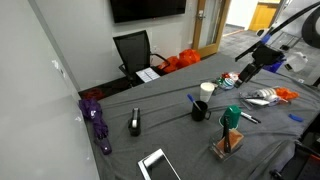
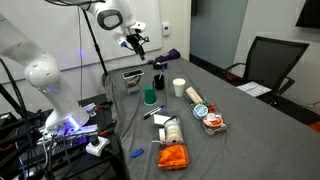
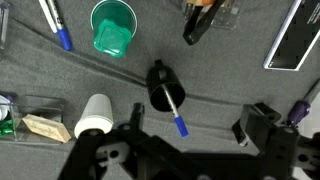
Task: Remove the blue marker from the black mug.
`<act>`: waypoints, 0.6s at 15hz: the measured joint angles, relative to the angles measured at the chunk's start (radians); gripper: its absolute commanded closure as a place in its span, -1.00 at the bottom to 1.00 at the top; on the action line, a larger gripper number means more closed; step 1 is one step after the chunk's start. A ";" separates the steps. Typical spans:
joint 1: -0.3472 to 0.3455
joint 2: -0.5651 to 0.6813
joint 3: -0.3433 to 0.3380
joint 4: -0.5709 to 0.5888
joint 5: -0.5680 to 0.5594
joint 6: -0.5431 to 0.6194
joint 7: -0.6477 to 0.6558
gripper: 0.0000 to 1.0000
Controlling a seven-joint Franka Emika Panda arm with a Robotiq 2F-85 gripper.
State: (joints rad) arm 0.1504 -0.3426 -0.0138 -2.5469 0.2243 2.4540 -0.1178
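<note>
Table [image 1: 170, 135] grey, in an exterior view; office chair [image 1: 133, 50] behind, gripper [image 1: 245, 72] high above, holding nothing, open. In an exterior view black mug [image 2: 159, 82] near white cup [image 2: 179, 87]. Wrist view: blue marker [image 3: 173, 110] tilted in black mug.

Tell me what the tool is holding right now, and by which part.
Nothing. The tool hangs empty in the air with its jaws apart, and the blue marker sits in the black mug below it, untouched.
</note>
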 measured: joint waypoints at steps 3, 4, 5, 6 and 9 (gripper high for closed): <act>-0.001 0.093 -0.002 0.057 -0.006 0.057 -0.032 -1.00; -0.002 0.125 -0.002 0.078 -0.012 0.068 -0.043 -1.00; -0.002 0.157 -0.002 0.102 -0.017 0.076 -0.056 -1.00; -0.003 0.189 -0.002 0.126 -0.018 0.080 -0.072 -1.00; -0.005 0.285 -0.002 0.204 -0.018 0.084 -0.137 -1.00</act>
State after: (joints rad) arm 0.1454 -0.0578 -0.0158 -2.3429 0.2065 2.5383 -0.2543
